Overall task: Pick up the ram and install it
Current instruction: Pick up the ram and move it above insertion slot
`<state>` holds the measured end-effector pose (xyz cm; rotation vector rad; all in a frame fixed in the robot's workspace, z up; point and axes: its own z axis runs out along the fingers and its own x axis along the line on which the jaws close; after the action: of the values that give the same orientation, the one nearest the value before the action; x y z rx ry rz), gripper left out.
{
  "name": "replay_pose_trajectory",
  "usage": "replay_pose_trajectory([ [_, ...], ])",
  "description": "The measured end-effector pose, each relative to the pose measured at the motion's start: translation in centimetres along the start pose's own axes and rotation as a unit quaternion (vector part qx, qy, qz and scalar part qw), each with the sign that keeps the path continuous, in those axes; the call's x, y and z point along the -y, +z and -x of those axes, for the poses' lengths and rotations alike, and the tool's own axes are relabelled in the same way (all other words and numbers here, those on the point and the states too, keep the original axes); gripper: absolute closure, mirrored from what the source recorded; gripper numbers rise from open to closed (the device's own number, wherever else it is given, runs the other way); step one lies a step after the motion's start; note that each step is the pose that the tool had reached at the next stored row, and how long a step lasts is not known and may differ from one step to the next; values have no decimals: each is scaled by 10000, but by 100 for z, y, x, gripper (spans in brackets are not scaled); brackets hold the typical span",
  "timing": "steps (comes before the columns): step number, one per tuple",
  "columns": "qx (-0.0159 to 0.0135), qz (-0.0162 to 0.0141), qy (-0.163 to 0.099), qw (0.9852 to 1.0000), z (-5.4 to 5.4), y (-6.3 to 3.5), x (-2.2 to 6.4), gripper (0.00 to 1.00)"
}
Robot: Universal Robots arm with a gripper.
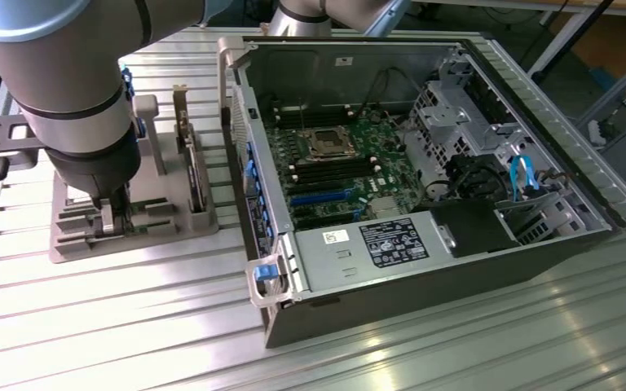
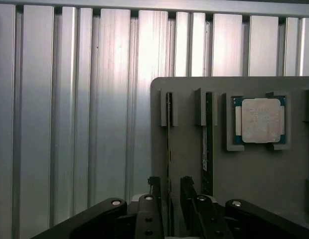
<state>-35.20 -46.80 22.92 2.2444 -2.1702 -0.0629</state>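
Note:
Two thin green ram sticks stand on edge in slots of a grey holder (image 2: 254, 169). My gripper (image 2: 170, 183) is open and lowered over the holder. Its dark fingers (image 2: 187, 187) stand one on each side of the nearer ram (image 2: 169, 144), with a small gap on each side. The other ram (image 2: 208, 144) stands one slot over, outside the fingers. In the exterior view my gripper (image 1: 108, 221) reaches down into the holder (image 1: 182, 236) at the exterior view's left. The open computer case (image 1: 422, 269) lies at the exterior view's right, with the motherboard (image 1: 335, 175) and its dark memory slots exposed.
A square silver CPU (image 2: 259, 119) sits in a recess of the holder beside the rams. A larger card (image 1: 195, 175) stands upright in the holder between my gripper and the case. The ribbed aluminium table (image 1: 128, 326) surrounds both. Drive cages and cables (image 1: 487, 171) fill the case's far side.

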Motion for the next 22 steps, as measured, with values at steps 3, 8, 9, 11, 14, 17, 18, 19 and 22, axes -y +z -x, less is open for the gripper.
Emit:
replay_pose_trajectory([
  [3,-1,1,0,10000,0,-1,1,70],
  [8,0,0,-1,10000,-1,47,3,70],
  [9,0,1,0,10000,-1,55,3,70],
  [11,-1,0,-1,10000,-1,74,4,70],
  [14,0,1,0,10000,-2,119,6,70],
  [17,0,0,0,10000,-3,154,7,70],
  [18,0,0,0,10000,-3,168,8,70],
  [19,0,0,0,10000,-3,177,8,70],
  [22,-1,1,0,10000,-4,197,9,70],
])
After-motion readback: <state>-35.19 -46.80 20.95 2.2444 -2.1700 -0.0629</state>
